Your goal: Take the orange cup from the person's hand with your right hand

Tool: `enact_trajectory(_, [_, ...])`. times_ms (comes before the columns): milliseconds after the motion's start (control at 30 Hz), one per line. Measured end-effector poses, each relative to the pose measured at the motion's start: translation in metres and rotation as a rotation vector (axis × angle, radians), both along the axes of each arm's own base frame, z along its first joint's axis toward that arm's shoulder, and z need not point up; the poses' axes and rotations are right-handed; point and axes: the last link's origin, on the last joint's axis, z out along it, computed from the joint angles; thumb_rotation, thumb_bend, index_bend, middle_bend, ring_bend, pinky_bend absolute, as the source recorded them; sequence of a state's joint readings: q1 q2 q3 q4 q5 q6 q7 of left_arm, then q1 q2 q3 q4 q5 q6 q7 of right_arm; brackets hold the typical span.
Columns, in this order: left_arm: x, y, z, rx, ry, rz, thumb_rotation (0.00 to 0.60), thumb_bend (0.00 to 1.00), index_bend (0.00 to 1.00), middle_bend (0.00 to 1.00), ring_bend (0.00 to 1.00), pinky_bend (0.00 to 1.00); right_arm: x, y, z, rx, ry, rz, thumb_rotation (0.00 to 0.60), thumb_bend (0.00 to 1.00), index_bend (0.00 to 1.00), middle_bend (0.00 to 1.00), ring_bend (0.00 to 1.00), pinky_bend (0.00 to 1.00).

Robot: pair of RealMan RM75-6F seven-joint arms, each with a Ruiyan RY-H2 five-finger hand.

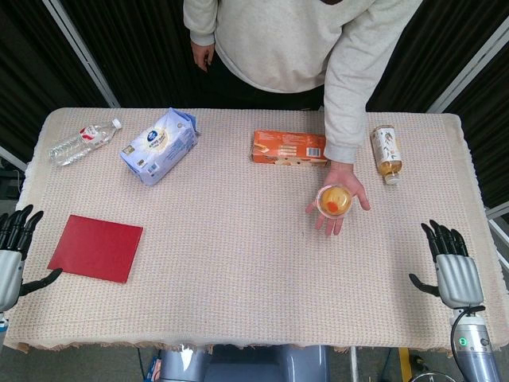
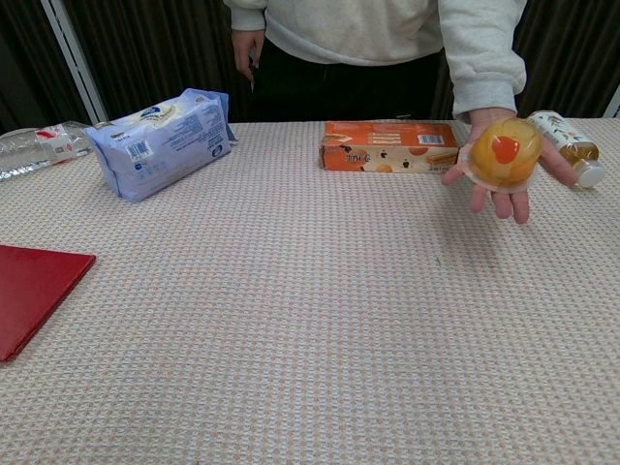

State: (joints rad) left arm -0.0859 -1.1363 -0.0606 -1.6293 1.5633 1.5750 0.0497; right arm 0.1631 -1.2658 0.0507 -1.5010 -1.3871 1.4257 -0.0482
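Note:
The orange cup (image 1: 335,200) (image 2: 503,153) is a small clear cup with orange contents, lying on the person's upturned palm (image 1: 339,195) (image 2: 504,174) above the right half of the table. My right hand (image 1: 450,263) rests near the table's right front corner, fingers spread and holding nothing, well to the right of and nearer than the cup. My left hand (image 1: 12,247) sits at the left front edge, fingers spread, holding nothing. Neither hand shows in the chest view.
An orange box (image 1: 289,148) (image 2: 389,146) and a tea bottle (image 1: 386,153) (image 2: 566,141) lie behind the cup. A blue-white pack (image 1: 159,146) (image 2: 160,139), a water bottle (image 1: 83,141) (image 2: 39,147) and a red booklet (image 1: 96,247) (image 2: 34,291) lie on the left.

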Motion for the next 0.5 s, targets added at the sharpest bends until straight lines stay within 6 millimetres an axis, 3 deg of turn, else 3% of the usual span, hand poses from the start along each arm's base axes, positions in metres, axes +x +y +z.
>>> enact_trajectory(267, [0.001, 0.000, 0.000, 0.000, 0.001, -0.003, 0.600, 0.09, 0.01, 0.00, 0.00, 0.00, 0.002, -0.001, 0.002, -0.007, -0.016, 0.002, 0.600, 0.12, 0.03, 0.00, 0.00, 0.00])
enact_trajectory(500, [-0.001, 0.001, 0.001, 0.008, 0.005, 0.001, 0.600, 0.09, 0.01, 0.00, 0.00, 0.00, 0.011, -0.013, 0.005, -0.007, -0.059, 0.002, 0.600, 0.12, 0.04, 0.00, 0.00, 0.00])
